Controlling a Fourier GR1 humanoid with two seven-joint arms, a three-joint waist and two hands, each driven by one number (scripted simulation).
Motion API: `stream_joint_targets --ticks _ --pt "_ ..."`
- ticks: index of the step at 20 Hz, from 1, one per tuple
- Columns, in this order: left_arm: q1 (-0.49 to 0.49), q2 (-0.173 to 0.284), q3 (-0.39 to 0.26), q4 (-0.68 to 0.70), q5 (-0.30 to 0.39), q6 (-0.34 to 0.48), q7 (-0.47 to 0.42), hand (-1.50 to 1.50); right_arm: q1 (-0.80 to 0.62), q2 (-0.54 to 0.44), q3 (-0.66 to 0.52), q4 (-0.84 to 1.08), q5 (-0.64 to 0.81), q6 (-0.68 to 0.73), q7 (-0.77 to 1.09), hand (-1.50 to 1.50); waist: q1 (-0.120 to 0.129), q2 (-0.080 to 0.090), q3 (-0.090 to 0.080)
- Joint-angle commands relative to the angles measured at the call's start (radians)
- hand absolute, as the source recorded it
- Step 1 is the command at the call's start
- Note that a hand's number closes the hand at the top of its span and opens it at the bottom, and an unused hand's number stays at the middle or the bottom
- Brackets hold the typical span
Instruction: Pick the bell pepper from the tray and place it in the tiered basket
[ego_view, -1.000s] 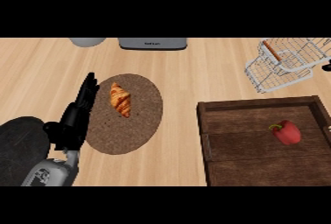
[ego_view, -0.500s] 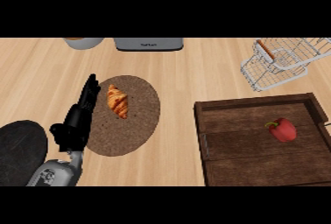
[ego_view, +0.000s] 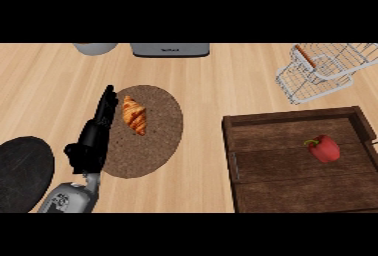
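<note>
Head view showed the left hand (ego_view: 94, 135), fingers straight and empty, barely shifted beside the croissant (ego_view: 134, 115); the bell pepper (ego_view: 324, 148) stayed untouched in the tray (ego_view: 244, 175).

- The tabletop (ego_view: 221, 85) is pale wood with fine grain, smooth and matt.
- The tray (ego_view: 295, 185) is dark, rough-looking planked wood.
- The bell pepper (ego_view: 325, 148) has smooth, glossy red skin.
- The basket (ego_view: 325, 70) is thin, light metal wire.
- The round mat (ego_view: 155, 145) looks woven, coarse and brown.
- The croissant (ego_view: 134, 115) has a golden, ridged crust.
- The left hand (ego_view: 92, 140) is matt black; its forearm (ego_view: 68, 197) is grey, slightly shiny.
</note>
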Motion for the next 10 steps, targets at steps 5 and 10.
stream_joint_targets --ticks 5,10 --pt "-0.035 -0.005 -0.011 -0.005 -0.008 -0.012 0.038 0.0 0.087 0.03 0.035 -0.149 0.202 0.17 -0.141 -1.5 0.023 0.004 -0.001" --pt "-0.025 0.01 0.019 -0.006 0.014 -0.034 0.006 0.0 0.142 -0.01 0.062 -0.198 0.306 0.143 -0.154 -1.5 0.031 0.005 -0.003"
